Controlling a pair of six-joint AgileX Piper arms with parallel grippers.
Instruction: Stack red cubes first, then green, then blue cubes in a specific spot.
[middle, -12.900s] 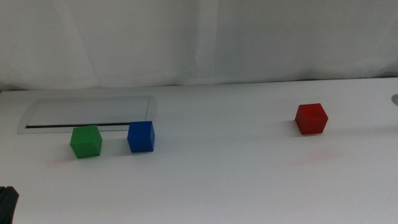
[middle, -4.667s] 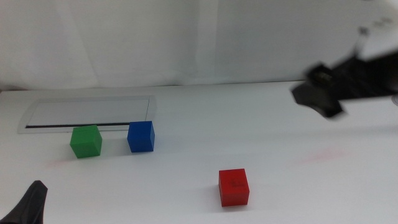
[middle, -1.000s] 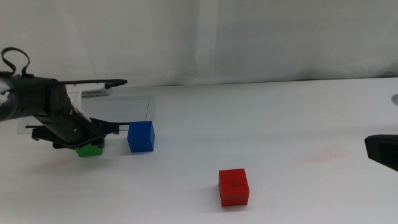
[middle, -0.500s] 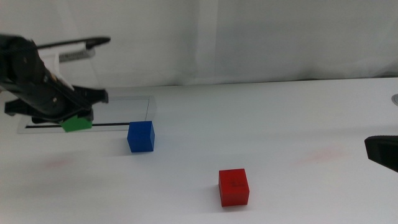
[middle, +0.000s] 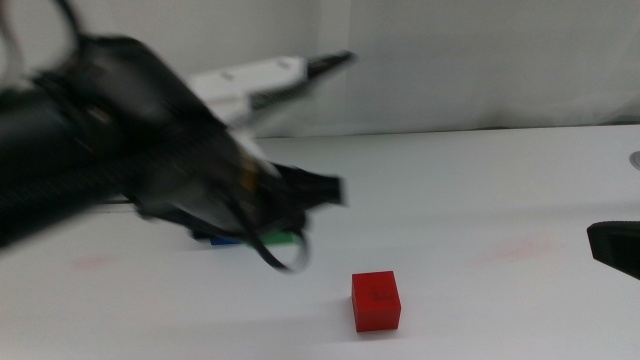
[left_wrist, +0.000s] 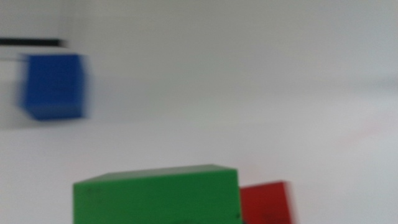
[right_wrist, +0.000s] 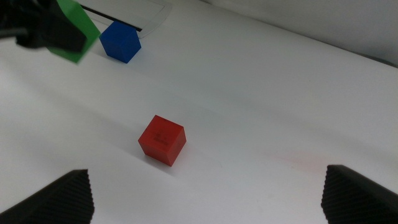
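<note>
The left gripper (middle: 275, 215) is clamped on the one green cube (left_wrist: 157, 194) and carries it in the air above the desk (middle: 480, 190), left of the desk's middle; in the middle view the arm is blurred and only a sliver of green shows beneath it. The one red cube (middle: 376, 300) sits alone on the desk toward the near edge, near the gripper on its right and lower than the held cube. The one blue cube (right_wrist: 120, 41) rests on the desk beyond the gripper, toward the far left, well apart from the red cube. The right gripper (right_wrist: 208, 200) waits with its jaws wide apart at the desk's right edge.
</note>
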